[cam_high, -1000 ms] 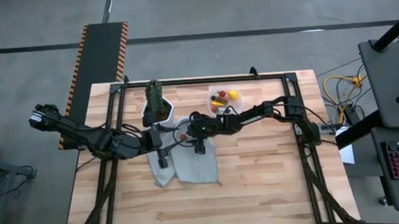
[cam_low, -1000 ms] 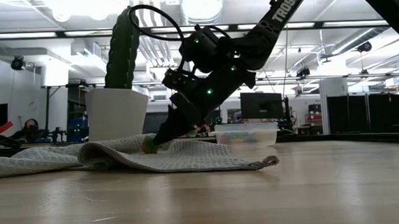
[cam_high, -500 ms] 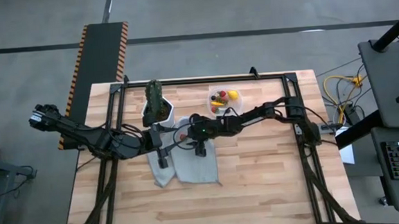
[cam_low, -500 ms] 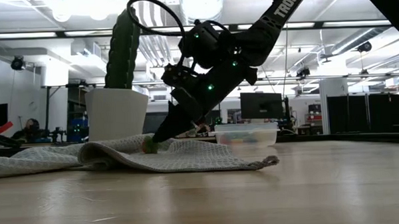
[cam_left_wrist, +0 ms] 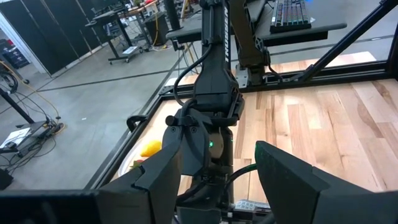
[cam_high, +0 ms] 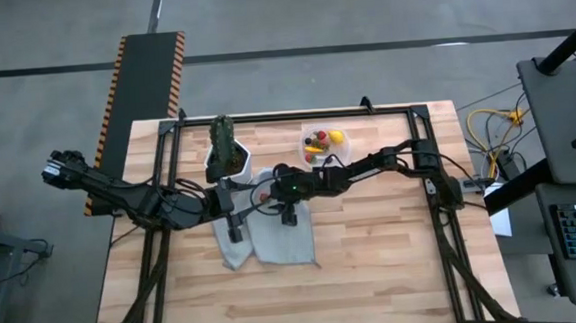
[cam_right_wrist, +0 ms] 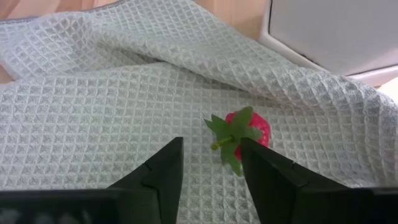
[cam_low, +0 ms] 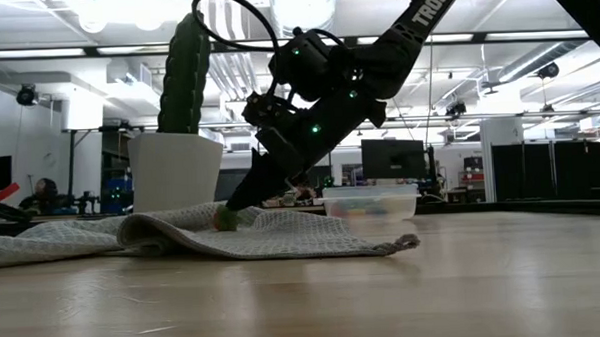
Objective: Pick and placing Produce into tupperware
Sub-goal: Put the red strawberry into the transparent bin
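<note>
1. Strawberry (red body, green leafy cap) lies on the grey waffle cloth, just left of centre in the high view, beside the white pot.
2. Right pincer is down over the cloth, fingers parted and empty. The berry sits just beyond the tips, mostly ahead of one finger rather than centred in the gap; stem points back toward the gap.
3. Judgement: the grasp turns on this offset. The pincer needs a small sideways shift toward the berry, then forward, before clenching.
4. Right arm is clearly nearer. Left pincer hangs released, holding nothing, next to it over the cloth.
5. Tupperware sits upper centre on the surface, already holding several pieces (yellow and red visible).
</note>
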You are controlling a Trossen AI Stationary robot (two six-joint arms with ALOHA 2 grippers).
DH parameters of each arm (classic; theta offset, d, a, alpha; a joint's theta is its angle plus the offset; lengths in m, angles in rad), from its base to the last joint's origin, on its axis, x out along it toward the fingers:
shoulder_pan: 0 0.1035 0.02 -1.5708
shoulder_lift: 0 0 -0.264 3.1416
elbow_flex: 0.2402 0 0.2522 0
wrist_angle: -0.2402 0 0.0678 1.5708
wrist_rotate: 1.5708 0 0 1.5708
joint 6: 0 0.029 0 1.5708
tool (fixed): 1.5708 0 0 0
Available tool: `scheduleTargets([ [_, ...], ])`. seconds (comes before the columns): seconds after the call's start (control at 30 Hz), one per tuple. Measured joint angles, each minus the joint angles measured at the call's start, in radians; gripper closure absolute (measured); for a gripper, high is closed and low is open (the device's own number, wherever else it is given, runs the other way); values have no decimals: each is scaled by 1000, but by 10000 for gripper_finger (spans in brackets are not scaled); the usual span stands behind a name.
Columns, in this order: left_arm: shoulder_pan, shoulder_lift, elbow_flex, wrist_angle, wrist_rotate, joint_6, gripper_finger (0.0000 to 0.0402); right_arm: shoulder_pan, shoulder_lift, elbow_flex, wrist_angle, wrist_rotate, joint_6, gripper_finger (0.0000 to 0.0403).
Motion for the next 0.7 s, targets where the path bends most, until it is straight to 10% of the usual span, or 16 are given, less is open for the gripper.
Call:
scheduleTargets([
  [0.7,0,0,0,0,0,0,212,-2,5,0,15,4,-11,315],
])
